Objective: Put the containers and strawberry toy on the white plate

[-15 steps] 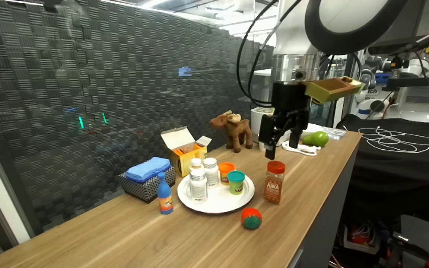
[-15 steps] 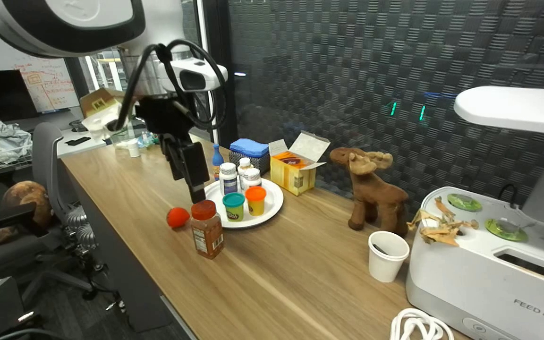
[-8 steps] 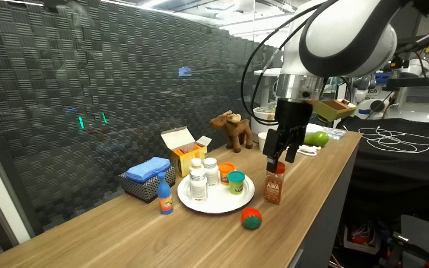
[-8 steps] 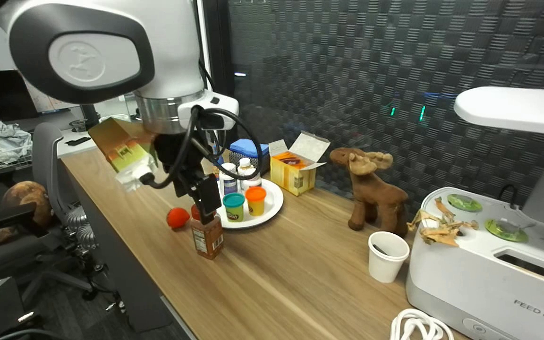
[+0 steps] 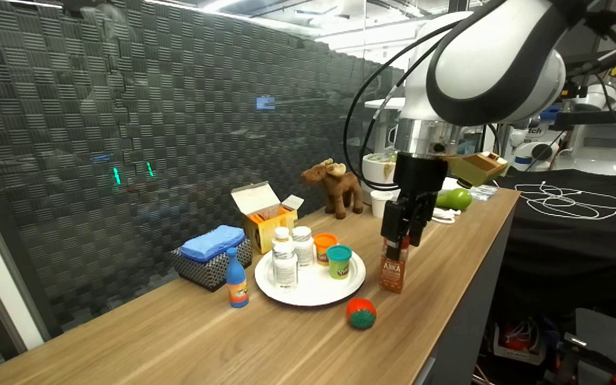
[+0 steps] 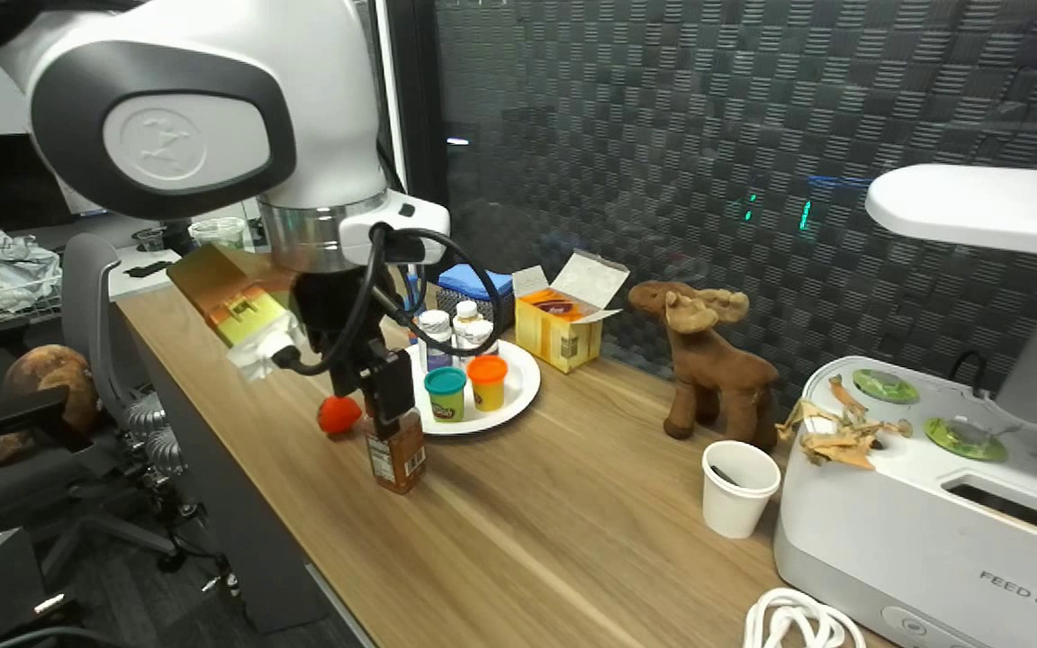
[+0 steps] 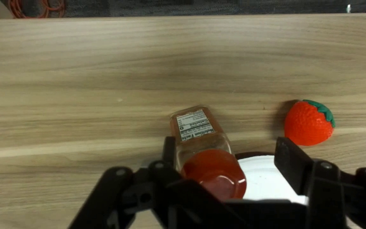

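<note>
The gripper [image 7: 227, 152] is released around the red-capped jar [image 7: 194, 125], its fingers spread apart on either side of the jar's upper part. In the wrist view one finger stands close to the jar, and I cannot tell whether they touch; a gap shows between the jar and the other finger. The jar stands upright on the table [image 5: 179, 337], just beside the plate [image 5: 318, 290]. The strawberry [image 5: 361, 314] lies on its side on the table, near the plate's rim and apart from the jar. On the plate three white-capped bottles [image 5: 285, 274] stand close together, with the orange-lidded tub [image 6: 487, 385] and the teal-lidded tub [image 6: 446, 396] next to them, all upright. Near the plate are a yellow carton [image 6: 557, 335], flaps raised, and a checked box [image 5: 209, 274], blue on top. Farther off stand a toy moose [image 6: 712, 364] and a white cup [image 6: 734, 504].
</note>
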